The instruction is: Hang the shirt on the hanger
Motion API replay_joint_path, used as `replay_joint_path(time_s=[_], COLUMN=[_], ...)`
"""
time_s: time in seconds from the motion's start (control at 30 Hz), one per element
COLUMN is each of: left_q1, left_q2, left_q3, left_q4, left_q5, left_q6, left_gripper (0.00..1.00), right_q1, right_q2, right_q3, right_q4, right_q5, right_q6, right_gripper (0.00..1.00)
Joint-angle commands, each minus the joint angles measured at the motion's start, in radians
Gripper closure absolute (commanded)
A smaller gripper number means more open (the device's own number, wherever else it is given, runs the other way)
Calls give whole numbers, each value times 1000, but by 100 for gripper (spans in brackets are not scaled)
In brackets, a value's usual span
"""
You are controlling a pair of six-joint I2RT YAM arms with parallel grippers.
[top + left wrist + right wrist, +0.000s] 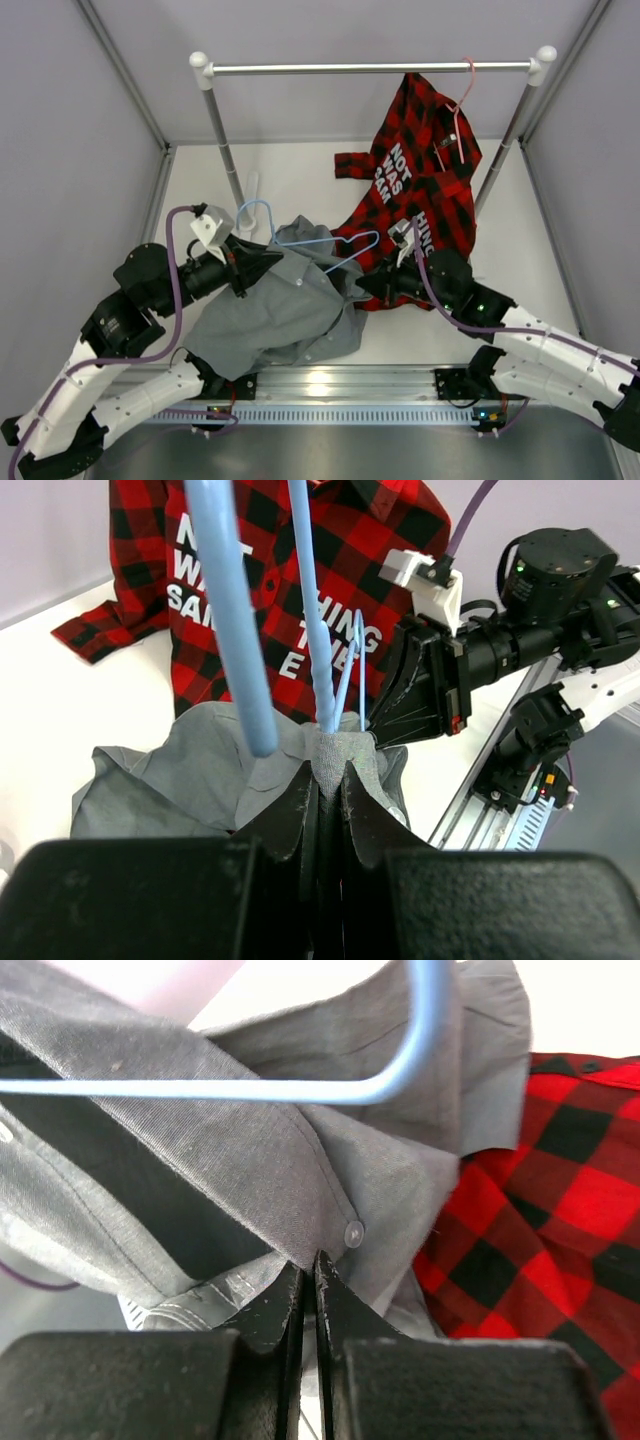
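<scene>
L gripper [330, 772] pinched shut on shirt [285, 312], w/ hanger [300, 240] wire rising from the pinch. R gripper [305, 1265] clamped on shirt edge by a button. Shirt bunched on table [295, 178] btwn the 2 arms. 2 shirts, 2 hangers total: plaid shirt [420, 175], lettered "NOT WAS SAM", "HING", on pink hanger [466, 85], 1 rail [370, 68].

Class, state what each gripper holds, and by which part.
Left gripper pinches the grey shirt by a fold bunched at the hanger neck; right gripper pinches its buttoned front edge.
</scene>
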Motion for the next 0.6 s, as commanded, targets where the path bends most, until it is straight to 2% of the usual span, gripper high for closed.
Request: replay_joint_path(time_s=[0.0,0.13,0.23,0.33,0.47,0.57], left_q1=[1,1,1,1,1,-4], left_q2=[-25,-49,-89,-149,-213,-236], left_q3=[26,30,-11,-77,-144,-192], left_q4=[34,15,29,69,100,106], left_q5=[-43,-17,78,46,107,85], left_q6=[18,65,135,171,267,315], left_gripper=[100,100,100,100,100,100], right_q1=[-21,-68,-88,-99,-143,-160], right_q2=[-36,-4,9,10,39,81], right_q3=[73,191,239,286,369,450], right_q4=[-102,-243,-277,-318,-406,-475], right_q5=[98,107,90,84,87,87], right_q6=[5,-12,-12,-6,-43,-70], right_gripper=[100,100,100,100,100,100])
